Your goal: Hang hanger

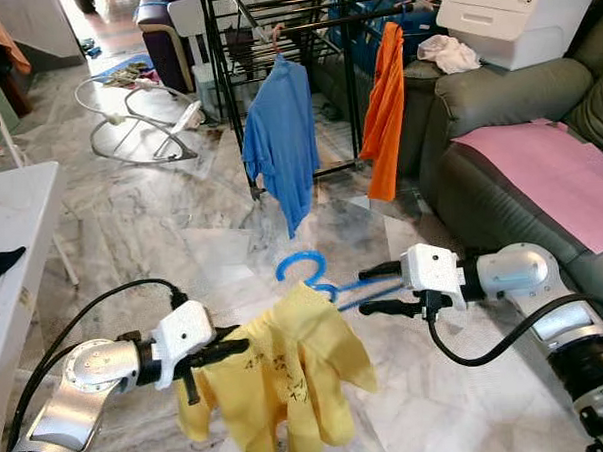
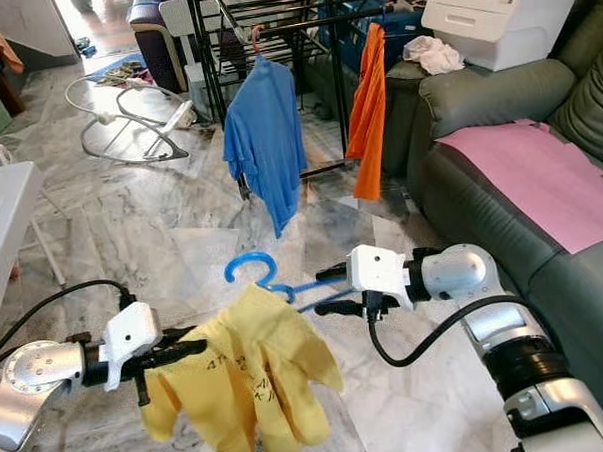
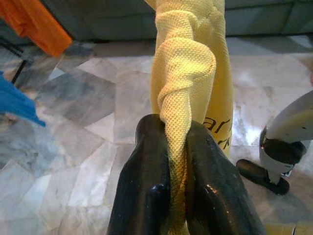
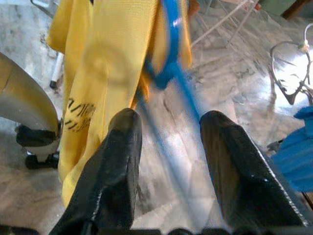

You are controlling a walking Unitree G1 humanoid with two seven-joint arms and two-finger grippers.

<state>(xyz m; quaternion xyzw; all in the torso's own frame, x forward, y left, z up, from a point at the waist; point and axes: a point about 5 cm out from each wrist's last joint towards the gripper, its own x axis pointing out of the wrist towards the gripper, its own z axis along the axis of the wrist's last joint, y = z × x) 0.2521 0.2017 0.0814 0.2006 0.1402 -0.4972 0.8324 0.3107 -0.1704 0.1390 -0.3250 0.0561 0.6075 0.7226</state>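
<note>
From my left wrist camera I see the left tool [image 3: 178, 161] clamped tight on a twist of the yellow shirt [image 1: 288, 372], a grip the head views blur. The right wrist camera shows my right tool [image 4: 168, 161] spread wide, the blue hanger [image 1: 319, 277] passing between its fingers; contact unclear. Hanger and shirt hang well short of the black drying rack [image 1: 273, 27].

home living room | grey-green leather sofa [image 1: 497, 127] | black clothes drying rack [image 1: 273, 27] with blue shirt [image 1: 281, 137], orange garment [image 1: 385, 112] | marble tile floor [image 1: 161, 222] | baby bouncer [image 1: 137, 118] | white printer [image 1: 518, 16]
</note>
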